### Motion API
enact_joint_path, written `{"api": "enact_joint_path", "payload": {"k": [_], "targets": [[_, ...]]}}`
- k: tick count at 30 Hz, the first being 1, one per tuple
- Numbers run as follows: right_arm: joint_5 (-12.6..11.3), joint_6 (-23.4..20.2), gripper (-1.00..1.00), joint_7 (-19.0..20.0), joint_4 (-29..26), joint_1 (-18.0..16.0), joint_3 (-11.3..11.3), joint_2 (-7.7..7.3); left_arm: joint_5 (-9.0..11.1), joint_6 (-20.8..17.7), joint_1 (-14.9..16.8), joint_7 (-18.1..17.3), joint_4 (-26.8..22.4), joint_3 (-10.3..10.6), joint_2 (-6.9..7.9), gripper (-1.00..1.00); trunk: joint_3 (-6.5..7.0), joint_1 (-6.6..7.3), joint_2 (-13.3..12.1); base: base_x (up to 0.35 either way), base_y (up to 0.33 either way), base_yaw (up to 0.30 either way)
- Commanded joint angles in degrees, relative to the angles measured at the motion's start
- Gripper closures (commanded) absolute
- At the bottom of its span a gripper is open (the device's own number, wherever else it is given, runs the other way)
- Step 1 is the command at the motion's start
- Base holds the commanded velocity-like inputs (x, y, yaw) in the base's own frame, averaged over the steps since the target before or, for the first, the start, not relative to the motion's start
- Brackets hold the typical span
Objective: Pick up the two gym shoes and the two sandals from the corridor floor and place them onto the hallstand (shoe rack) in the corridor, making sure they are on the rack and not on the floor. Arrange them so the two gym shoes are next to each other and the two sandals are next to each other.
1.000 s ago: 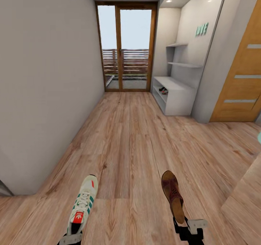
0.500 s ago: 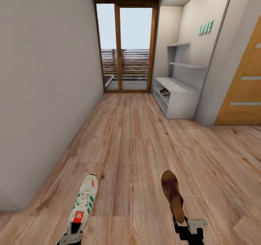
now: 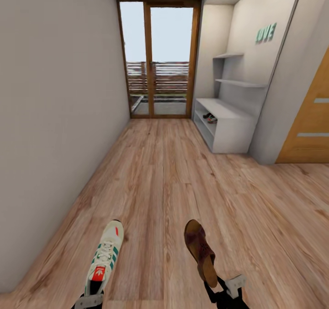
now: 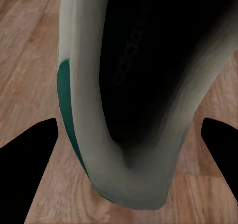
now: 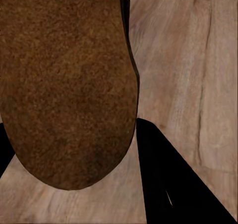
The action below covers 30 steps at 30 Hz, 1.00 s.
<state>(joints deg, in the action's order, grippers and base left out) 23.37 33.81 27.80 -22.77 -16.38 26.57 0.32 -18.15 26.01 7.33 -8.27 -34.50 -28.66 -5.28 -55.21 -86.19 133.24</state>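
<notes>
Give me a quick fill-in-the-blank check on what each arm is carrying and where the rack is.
1. The left gripper holds a white ____.
2. The right gripper holds a brown ____.
3. The shoe rack stands against the corridor's ____ wall in the head view.
4. A pair of shoes already sits on the rack's ____ tier.

Missing words: sneaker; sandal; right; lower

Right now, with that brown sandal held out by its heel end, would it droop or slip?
Probably not droop: the sandal juts straight from the right gripper, so its sole looks stiff. It might pivot, since it is held at one end only.
</notes>
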Motion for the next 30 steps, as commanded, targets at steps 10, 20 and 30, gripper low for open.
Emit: {"api": "enact_joint_path", "payload": {"k": [10, 20, 30], "targets": [[-0.4, 0.2, 1.00, 1.9, 0.3, -0.1, 1.2, -0.08, -0.3, 0.2, 0.1, -0.5, -0.5, -0.5, -0.08, 1.00, -0.05, -0.02, 0.0, 0.334, 0.000, 0.000], [-0.2, 0.1, 1.00, -7.5, 0.1, 0.0, 10.5, 0.22, -0.3, 0.2, 0.1, -0.5, -0.4, -0.5, -0.08, 1.00, -0.05, -0.02, 0.0, 0.334, 0.000, 0.000], [0.2, 0.1, 1.00, -10.2, 0.5, 0.0, 11.0, 0.38, -0.3, 0.2, 0.1, -0.5, -0.3, -0.6, -0.08, 1.00, -0.05, -0.02, 0.0, 0.334, 0.000, 0.000]]}}
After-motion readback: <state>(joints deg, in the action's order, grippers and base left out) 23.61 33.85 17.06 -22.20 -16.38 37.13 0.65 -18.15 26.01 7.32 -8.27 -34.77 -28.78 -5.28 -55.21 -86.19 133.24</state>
